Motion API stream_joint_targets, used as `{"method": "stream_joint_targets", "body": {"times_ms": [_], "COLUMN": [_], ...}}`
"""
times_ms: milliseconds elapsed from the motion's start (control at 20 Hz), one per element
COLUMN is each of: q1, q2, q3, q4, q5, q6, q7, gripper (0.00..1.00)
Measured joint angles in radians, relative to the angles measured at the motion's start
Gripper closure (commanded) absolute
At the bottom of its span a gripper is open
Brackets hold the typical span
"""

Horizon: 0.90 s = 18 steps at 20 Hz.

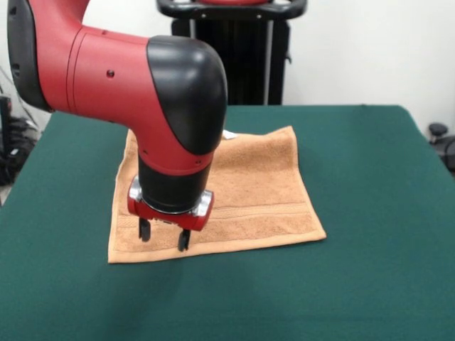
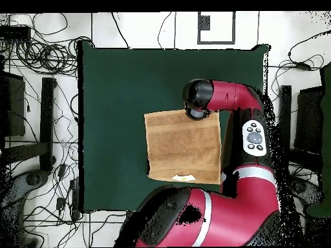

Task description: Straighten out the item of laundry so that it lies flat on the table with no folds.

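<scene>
The item of laundry is a light orange-tan towel lying spread flat on the green table, with a woven band near its front edge and a small white tag at its far edge. My gripper hangs just above the towel's front left corner, its two fingers apart and holding nothing. From overhead the towel reads as a near square, and the arm's black wrist covers its corner, hiding the gripper.
The red arm runs along one side of the towel in the overhead view. Cables and stands lie on the floor around the table. Green table surface extends on all sides of the towel.
</scene>
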Motion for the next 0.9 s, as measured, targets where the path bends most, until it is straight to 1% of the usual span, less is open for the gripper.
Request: {"method": "stream_joint_targets", "body": {"times_ms": [350,900], "q1": [0.0,0.0], "q2": [-0.022,-0.017], "q3": [0.0,0.0], "q4": [0.024,0.08], "q5": [-0.001,-0.005], "q6": [0.0,0.0], "q7": [0.0,0.0], "gripper": [0.0,0.0]}}
